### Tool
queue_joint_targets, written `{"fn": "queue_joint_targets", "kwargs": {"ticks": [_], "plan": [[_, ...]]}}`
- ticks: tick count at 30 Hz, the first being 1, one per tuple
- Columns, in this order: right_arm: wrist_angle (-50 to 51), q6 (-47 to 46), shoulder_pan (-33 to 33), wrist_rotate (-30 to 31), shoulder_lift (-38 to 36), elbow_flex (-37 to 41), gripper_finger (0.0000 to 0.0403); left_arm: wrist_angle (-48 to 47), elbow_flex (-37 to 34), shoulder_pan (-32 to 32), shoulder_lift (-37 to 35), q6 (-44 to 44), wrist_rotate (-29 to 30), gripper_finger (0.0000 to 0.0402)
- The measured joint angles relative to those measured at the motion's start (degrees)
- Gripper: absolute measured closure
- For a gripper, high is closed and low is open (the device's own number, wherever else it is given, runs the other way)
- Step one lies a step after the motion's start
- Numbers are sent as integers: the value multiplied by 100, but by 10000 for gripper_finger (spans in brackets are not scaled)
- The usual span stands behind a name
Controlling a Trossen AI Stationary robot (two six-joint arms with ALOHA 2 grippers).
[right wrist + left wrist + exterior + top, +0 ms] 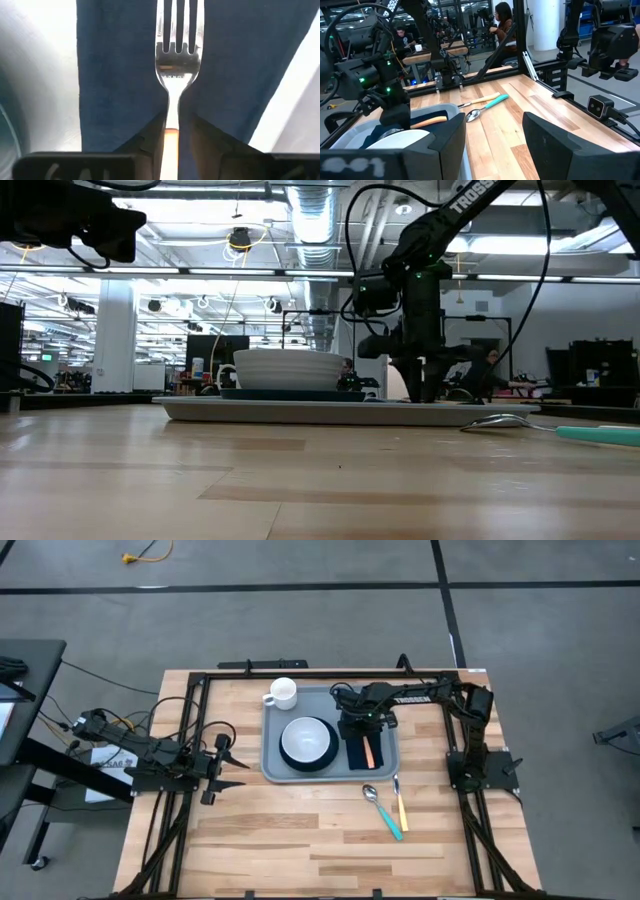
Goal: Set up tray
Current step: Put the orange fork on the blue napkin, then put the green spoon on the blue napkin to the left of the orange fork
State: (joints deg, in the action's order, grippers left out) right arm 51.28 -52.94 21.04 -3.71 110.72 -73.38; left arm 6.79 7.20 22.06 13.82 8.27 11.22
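Observation:
The light grey-blue tray (385, 705) lies mid-table. On it are a dark teal plate with a white bowl (305, 740) and a dark navy folded napkin (356, 753). A white mug (283, 692) stands at its far-left corner. An orange-handled fork (371, 752) lies along the napkin (115, 75). My right gripper (362, 726) stands over the napkin, pointing down, part open around the fork (177, 45). My left gripper (226, 766) waits open, left of the tray. My right gripper's two fingers are either side of the fork where the metal neck meets the orange handle (171, 137). The fingers (150, 135) come from above, pointing down, and stand across the fork. The fork lies level along the napkin, tines toward the far edge.
A teal-handled spoon (390, 823) and a yellow-handled utensil (401, 808) lie on the bare wood near the tray's near-right corner. A black frame (300, 672) rims the table. There is open wood toward the near edge.

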Motion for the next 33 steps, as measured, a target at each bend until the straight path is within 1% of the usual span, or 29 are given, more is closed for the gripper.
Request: {"fn": "queue_joint_targets", "kwargs": {"ticks": [6, 12, 15, 18, 19, 23, 25, 28, 33], "plan": [[21, 187, -5, -50, -37, -31, 303, 0, 0, 1, 1, -2, 0, 214], [189, 452, -6, -73, -39, -401, 295, 0, 0, 0, 2, -37, 2, 214], [534, 686, -59, -114, -39, -662, 294, -3, 0, 0, 0, -44, 2, 214], [1121, 930, -221, -113, -44, -974, 294, -3, 0, 0, 2, -44, 2, 214], [1299, 971, -307, -42, -44, -1072, 294, -5, 0, 0, 1, -44, 2, 214], [1822, 932, -843, 543, -138, -1390, 294, -52, 0, 1, 2, -44, 2, 214], [1855, 801, -1202, 640, -281, -1443, 294, -82, 0, 1, 2, -45, 4, 214], [1957, 492, -1778, 601, -447, -1432, 294, -101, 0, 2, 1, -48, 4, 214], [1915, -169, -2759, 280, -567, -1434, 294, -87, 0, 1, 1, -87, -2, 214]]}}
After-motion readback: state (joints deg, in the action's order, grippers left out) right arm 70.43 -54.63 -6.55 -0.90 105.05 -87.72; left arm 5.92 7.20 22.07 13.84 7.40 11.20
